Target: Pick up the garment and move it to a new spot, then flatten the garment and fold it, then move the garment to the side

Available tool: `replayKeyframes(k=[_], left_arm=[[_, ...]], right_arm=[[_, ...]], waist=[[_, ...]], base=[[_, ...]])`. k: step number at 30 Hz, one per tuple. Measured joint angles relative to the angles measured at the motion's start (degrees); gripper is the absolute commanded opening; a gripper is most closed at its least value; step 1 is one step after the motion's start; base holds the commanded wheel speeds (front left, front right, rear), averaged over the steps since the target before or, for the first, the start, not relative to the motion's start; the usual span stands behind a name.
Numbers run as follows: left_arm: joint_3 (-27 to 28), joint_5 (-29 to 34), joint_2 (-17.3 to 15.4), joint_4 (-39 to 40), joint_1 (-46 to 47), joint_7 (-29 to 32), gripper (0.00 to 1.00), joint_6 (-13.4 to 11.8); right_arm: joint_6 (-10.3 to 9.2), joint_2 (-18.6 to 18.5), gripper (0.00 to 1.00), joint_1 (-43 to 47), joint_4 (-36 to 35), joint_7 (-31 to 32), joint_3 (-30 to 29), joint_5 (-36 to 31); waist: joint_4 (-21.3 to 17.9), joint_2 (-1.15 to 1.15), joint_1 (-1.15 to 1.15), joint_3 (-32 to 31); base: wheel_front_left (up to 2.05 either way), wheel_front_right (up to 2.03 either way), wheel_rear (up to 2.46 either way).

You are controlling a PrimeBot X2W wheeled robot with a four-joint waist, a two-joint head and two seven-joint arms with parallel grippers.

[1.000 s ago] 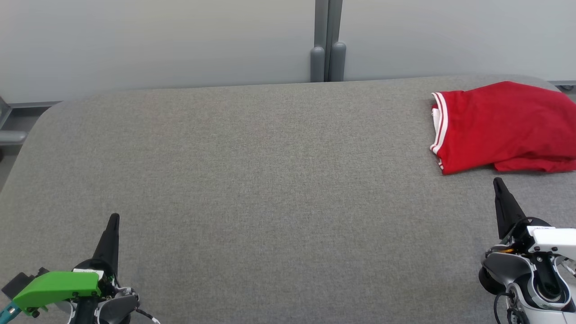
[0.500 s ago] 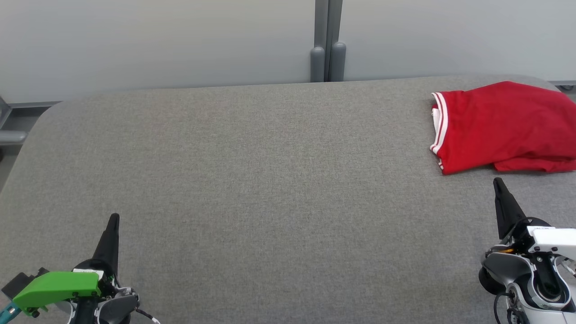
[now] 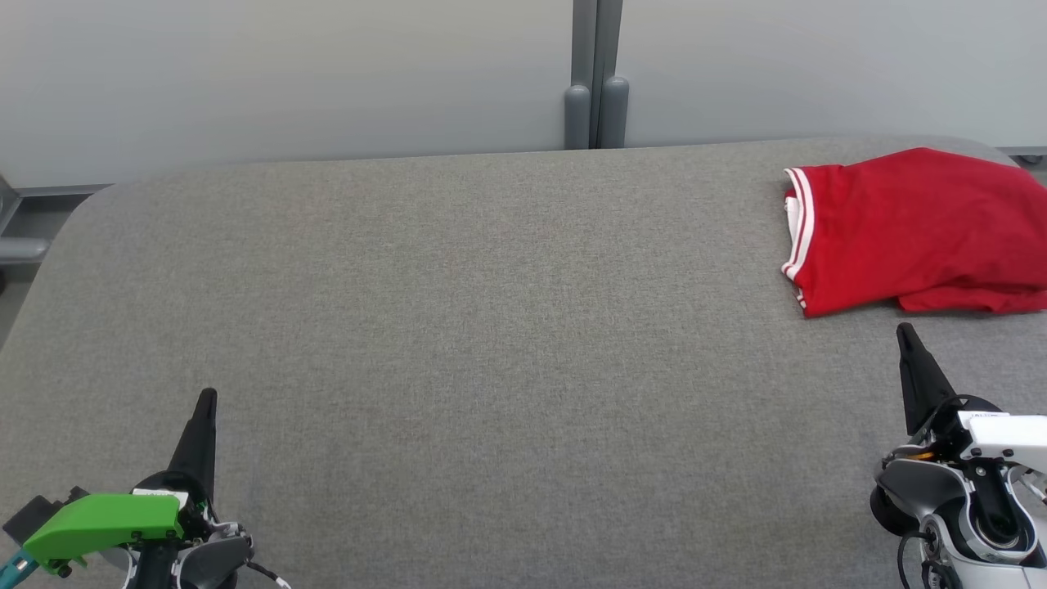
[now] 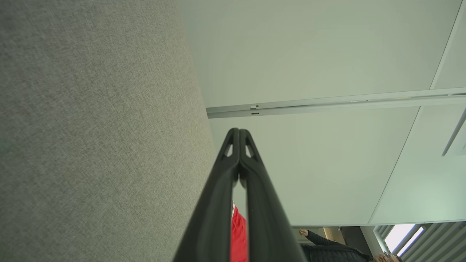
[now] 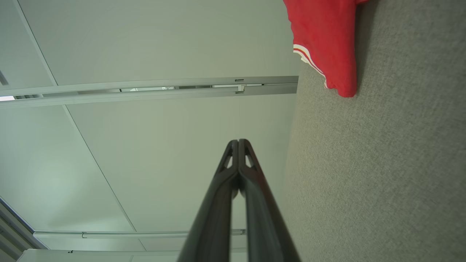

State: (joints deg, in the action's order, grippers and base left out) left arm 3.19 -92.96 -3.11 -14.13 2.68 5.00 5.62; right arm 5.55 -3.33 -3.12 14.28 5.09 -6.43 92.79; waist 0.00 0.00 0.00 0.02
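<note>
The garment (image 3: 916,229) is red with white-striped trim and lies folded at the far right of the grey table (image 3: 491,327). Its corner (image 5: 327,43) shows at the top of the right wrist view, and a red sliver (image 4: 238,236) peeks between the left fingers. My right gripper (image 3: 905,331) rests shut just in front of the garment, apart from it, fingertips together (image 5: 238,141). At the near left, far from the garment, my left gripper (image 3: 208,394) is shut and holds nothing (image 4: 239,130).
Pale wall panels with a grey post (image 3: 595,90) stand behind the table. The table's rounded far corners fall away at left and right. A person's dark sleeve (image 4: 327,243) shows at the bottom of the left wrist view.
</note>
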Motion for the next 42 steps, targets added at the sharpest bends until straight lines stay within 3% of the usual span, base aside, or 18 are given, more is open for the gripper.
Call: replayKeyframes(k=[42], left_arm=[[0.0, 0.0, 0.0, -0.1, 0.0, 0.0, 0.00, 0.0]], right_arm=[[0.31, 0.0, 0.00, 0.0, 0.1, 0.0, 0.0, 0.0]], waist=[[0.0, 0.00, 0.00, 0.0]], base=[[0.00, 0.00, 0.00]])
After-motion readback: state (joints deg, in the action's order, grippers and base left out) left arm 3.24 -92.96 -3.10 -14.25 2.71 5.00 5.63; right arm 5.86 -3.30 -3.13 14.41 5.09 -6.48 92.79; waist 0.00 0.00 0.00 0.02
